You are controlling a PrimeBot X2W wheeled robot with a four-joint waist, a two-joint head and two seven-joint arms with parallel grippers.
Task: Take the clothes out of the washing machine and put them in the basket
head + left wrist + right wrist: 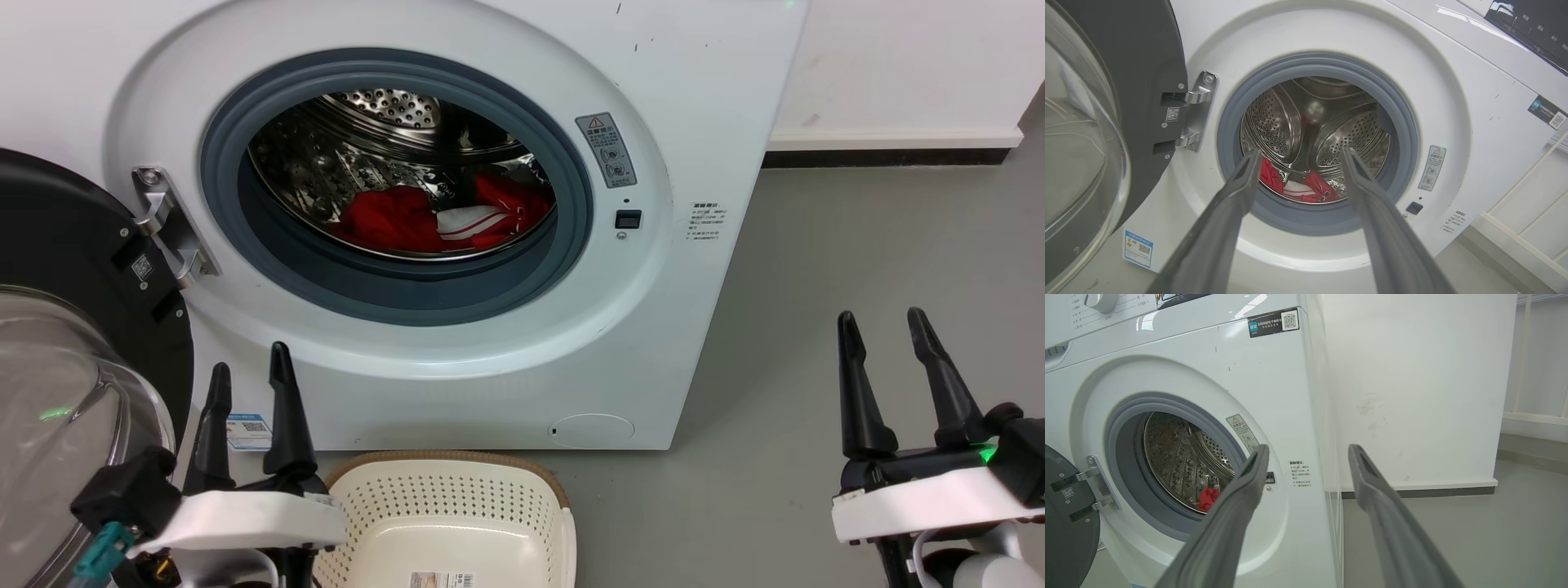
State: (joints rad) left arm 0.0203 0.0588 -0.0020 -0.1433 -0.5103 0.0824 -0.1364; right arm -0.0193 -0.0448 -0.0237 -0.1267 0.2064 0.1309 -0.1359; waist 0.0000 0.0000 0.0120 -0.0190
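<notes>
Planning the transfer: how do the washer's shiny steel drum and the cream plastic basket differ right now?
The shiny perforated steel drum holds the red clothes; the cream plastic basket holds none. The drum opens forward, inside the white washing machine; the basket opens upward, on the grey floor. Both have perforated walls.

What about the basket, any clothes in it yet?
No, the basket holds no garment, just a label on its floor; the red clothes lie in the washing machine drum.

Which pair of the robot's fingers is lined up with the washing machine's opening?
The left fingers: they frame the red clothes in the drum. The right fingers sit off beside the washing machine, over grey floor.
</notes>
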